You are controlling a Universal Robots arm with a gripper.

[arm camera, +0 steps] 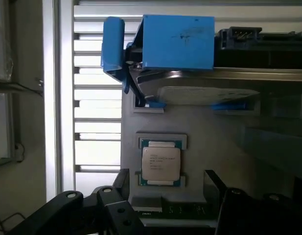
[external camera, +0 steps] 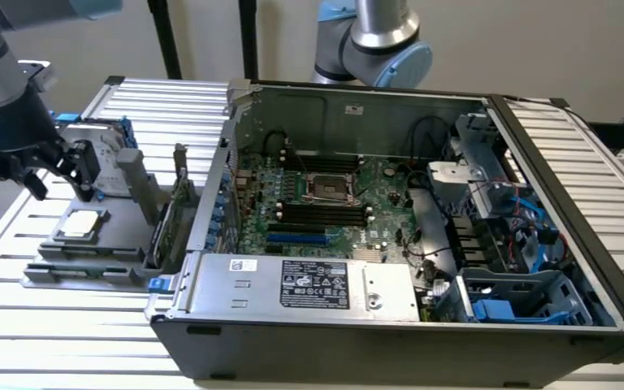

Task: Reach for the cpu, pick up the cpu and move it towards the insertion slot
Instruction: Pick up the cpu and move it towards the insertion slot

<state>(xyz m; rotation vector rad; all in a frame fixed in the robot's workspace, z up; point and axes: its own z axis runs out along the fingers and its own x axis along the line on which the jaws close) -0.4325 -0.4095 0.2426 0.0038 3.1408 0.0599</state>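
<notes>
While the hand hovers spread, the cpu lies lid-up.

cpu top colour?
Silvery-white metal with dark print; the cpu shows best in the wrist view.

Small flat square silvery cpu sits in grey plastic tray (label side up). Black gripper spread wide, fingers above cpu. Blue-framed silver hard drive nearby; white slatted metal table alongside.

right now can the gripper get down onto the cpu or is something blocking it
Probably yes: the gripper hangs open above the cpu, and nothing lies over the chip's top.
</notes>
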